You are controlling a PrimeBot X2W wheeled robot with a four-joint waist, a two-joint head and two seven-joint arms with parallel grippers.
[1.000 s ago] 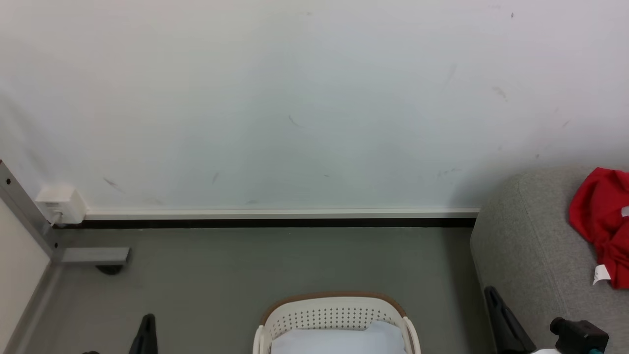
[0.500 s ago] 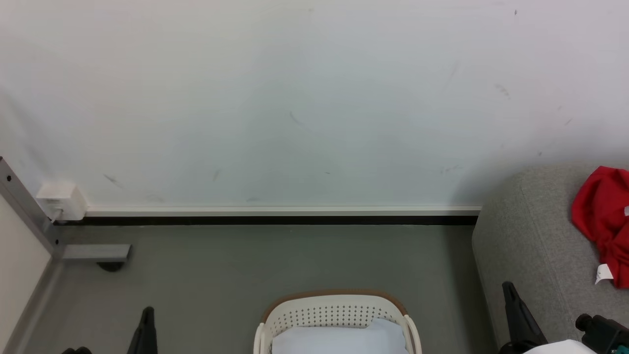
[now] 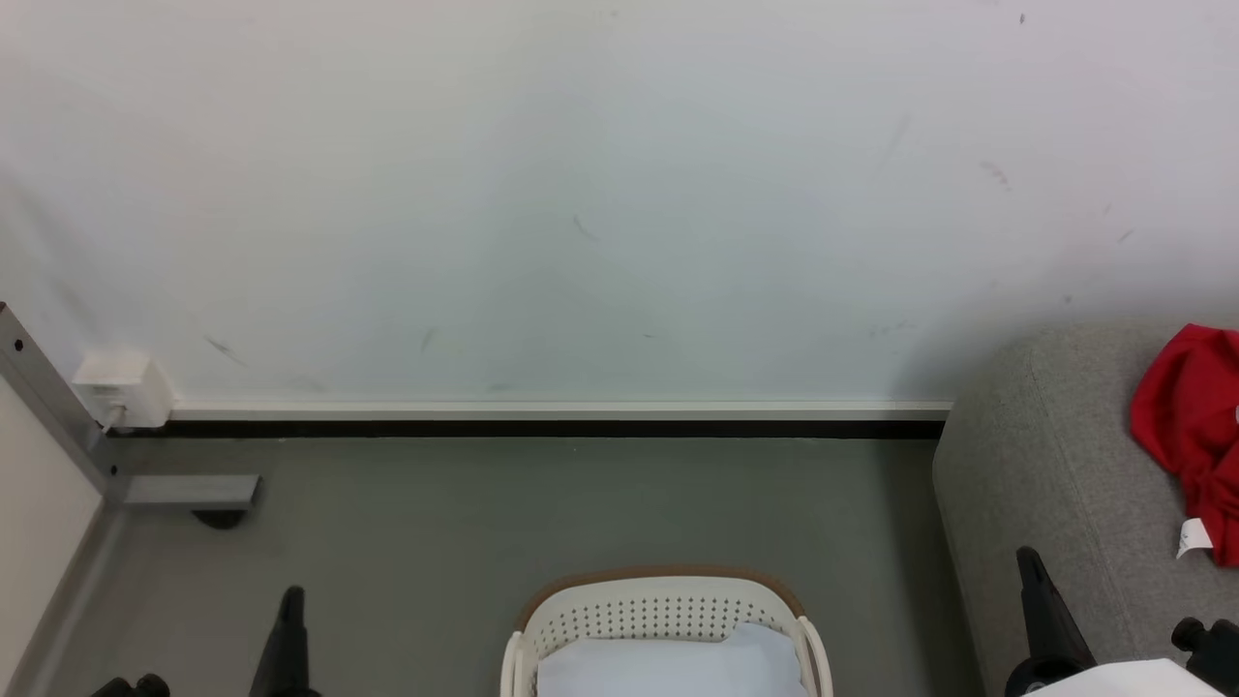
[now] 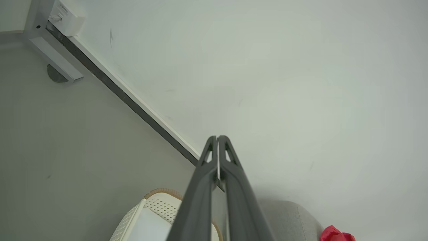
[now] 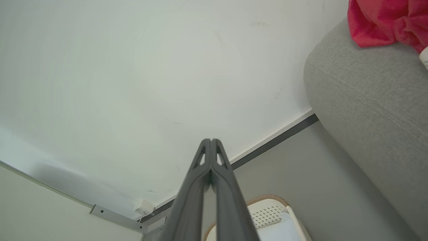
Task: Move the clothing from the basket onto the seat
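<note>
While my empty, pressed-together right gripper (image 3: 1028,563) is retreating toward the lower right, bright red fabric clothing (image 3: 1186,426) is resting on the grey woven seat (image 3: 1045,465), seemingly finishing the job.

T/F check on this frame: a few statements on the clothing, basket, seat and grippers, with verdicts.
1. The clothing lies on the seat. True.
2. The basket holds red fabric. False: the part of it in view holds a pale cloth pad.
3. The left gripper and right gripper are open. False: both are shut, fingers together, holding nothing.
4. The basket stands on the floor, apart from the wall. True.
</note>
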